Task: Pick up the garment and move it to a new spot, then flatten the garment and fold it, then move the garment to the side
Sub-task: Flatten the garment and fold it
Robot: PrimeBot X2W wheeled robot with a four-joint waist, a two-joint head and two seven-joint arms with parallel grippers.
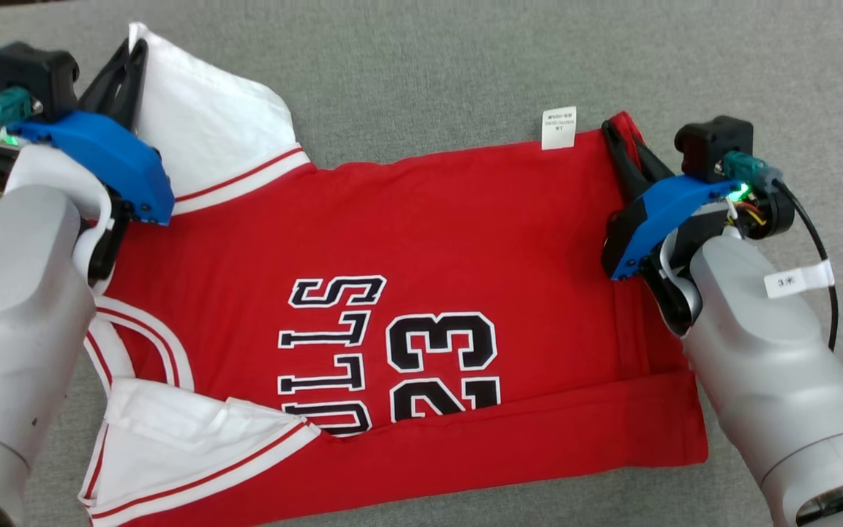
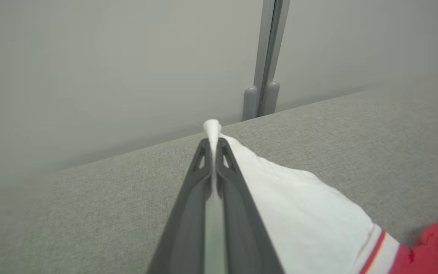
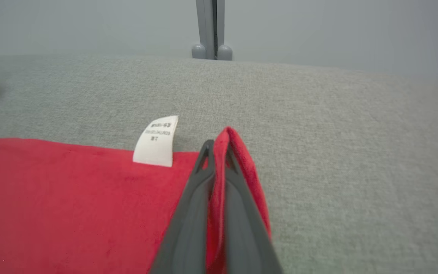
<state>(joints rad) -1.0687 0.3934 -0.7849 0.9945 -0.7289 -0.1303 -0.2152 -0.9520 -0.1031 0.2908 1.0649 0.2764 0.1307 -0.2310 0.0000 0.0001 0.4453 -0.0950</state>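
Garment status: the red fabric jersey [image 1: 429, 241] with white sleeves, red-striped cuffs and black-and-white lettering lies spread on the grey cloth-covered tabletop [image 1: 429, 66]. Its neck points toward the robot's left and its hem toward the right. Along the near side we see a strip of red cloth folded over onto the body, covering the lower part of the letters and the "23". The near white sleeve [image 1: 187, 439] is folded in over the chest. A small white printed care label [image 1: 558, 128] sticks out from the jersey's far edge onto the bare tabletop.

Left gripper [image 1: 136, 51]: dark fingers pressed together on the tip of the far white sleeve [image 1: 209, 124]. In the left wrist view a nub of white cloth pokes out past the fingertips [image 2: 222, 152], and the sleeve [image 2: 299, 205] slopes away to the right down to its striped cuff.

Right gripper [image 1: 608, 128]: also closed, pinching the jersey's far right hem corner. In the right wrist view a ridge of red cloth stands between the two fingers [image 3: 192, 213] and drapes over the right one — the label [image 3: 156, 142] sits just to its left.

Both wrist views show the tabletop's far edge, with a plain grey wall panel [image 2: 89, 76] and a grey upright post [image 2: 266, 57] behind it.
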